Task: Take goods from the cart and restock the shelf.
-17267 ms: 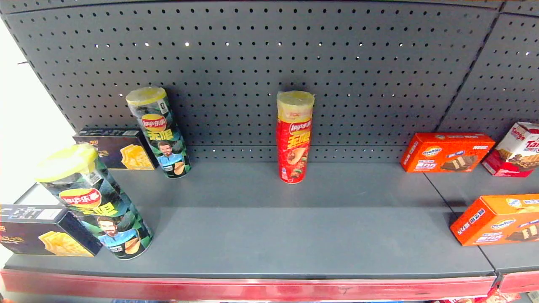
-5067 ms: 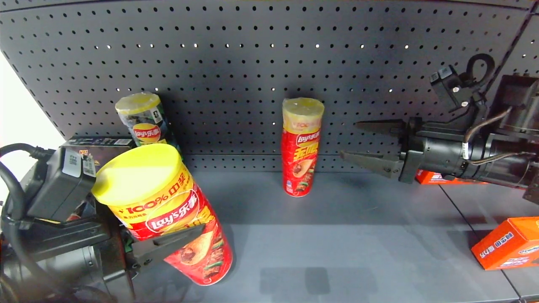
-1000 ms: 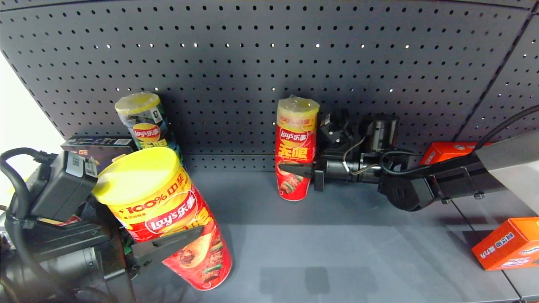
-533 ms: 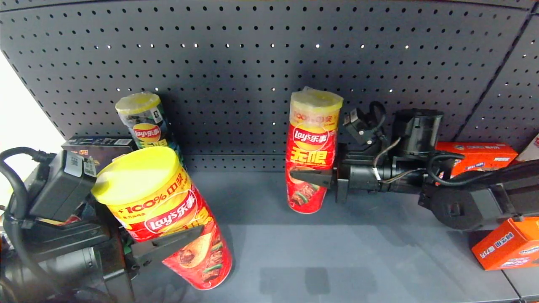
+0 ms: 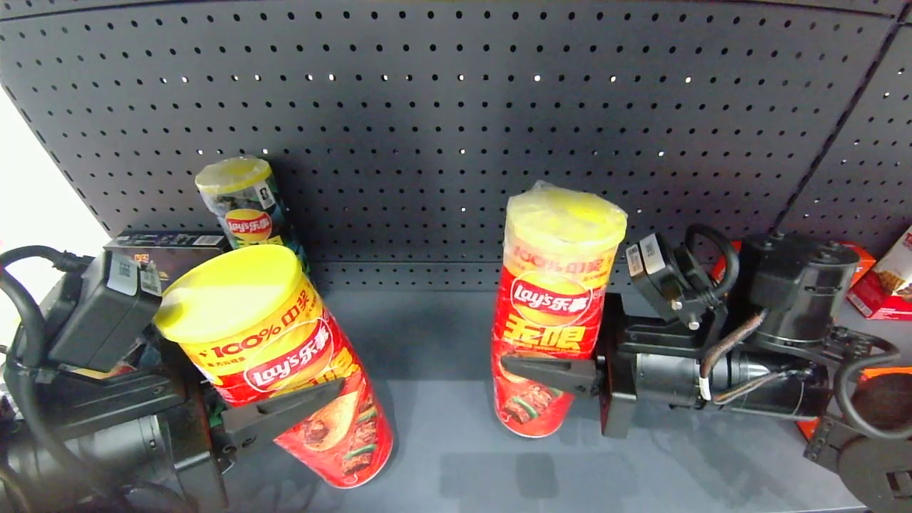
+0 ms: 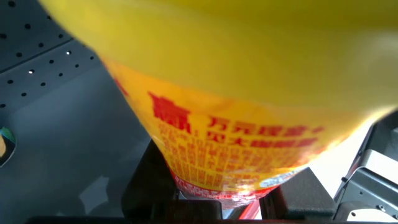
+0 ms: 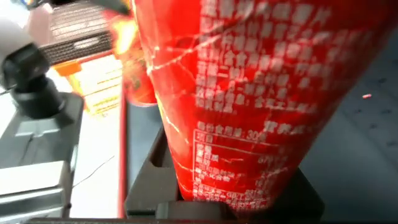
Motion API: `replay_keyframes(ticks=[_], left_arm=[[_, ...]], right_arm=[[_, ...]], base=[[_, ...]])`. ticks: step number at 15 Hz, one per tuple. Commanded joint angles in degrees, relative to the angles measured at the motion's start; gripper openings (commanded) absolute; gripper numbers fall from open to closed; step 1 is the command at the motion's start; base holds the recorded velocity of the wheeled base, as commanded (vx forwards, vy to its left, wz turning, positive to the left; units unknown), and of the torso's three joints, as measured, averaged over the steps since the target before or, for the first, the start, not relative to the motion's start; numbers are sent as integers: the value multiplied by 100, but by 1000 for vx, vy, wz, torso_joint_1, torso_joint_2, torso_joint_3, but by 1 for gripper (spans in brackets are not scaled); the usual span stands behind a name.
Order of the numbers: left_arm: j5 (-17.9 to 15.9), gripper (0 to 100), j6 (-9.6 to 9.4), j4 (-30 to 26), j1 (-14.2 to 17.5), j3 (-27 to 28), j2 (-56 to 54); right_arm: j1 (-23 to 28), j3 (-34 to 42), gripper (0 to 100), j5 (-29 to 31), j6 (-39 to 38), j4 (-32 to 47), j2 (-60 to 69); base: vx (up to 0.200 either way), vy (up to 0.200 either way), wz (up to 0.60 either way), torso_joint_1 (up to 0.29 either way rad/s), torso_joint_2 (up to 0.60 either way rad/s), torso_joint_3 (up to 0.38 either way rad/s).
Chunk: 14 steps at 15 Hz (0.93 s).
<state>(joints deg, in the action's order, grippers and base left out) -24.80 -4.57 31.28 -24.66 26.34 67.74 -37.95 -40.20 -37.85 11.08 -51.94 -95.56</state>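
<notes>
Chips in both claws: right claw (image 5: 541,370) clenched low on a red can (image 5: 556,313) midway along the shelf (image 5: 442,342), left claw (image 5: 285,402) gripping a second can (image 5: 271,342) near its front. Whether the bases touch is unclear; lower each upright, then release.

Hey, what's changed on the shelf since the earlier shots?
The right gripper, open earlier, shut on the film-wrapped red crisp tube and drew it from the back wall toward the front of the shelf. The left gripper still holds the other yellow-lidded red crisp tube; the green crisp tube at the back stays put.
</notes>
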Motion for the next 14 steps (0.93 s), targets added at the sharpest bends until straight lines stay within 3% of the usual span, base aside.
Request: replay_keyframes(ticks=[1, 6, 14], left_arm=[[1, 0, 0, 1, -4, 2, 11], [10, 0, 0, 1, -4, 2, 11], [10, 0, 0, 1, -4, -24, 37]], right_arm=[[-143, 487, 0, 32, -1, -237, 73], [-230, 1094, 0, 32, 8, -729, -77], [-116, 1138, 0, 32, 17, -1125, -463]], base=[[0, 0, 0, 0, 0, 0], [0, 0, 0, 0, 0, 0], [0, 0, 0, 0, 0, 0]])
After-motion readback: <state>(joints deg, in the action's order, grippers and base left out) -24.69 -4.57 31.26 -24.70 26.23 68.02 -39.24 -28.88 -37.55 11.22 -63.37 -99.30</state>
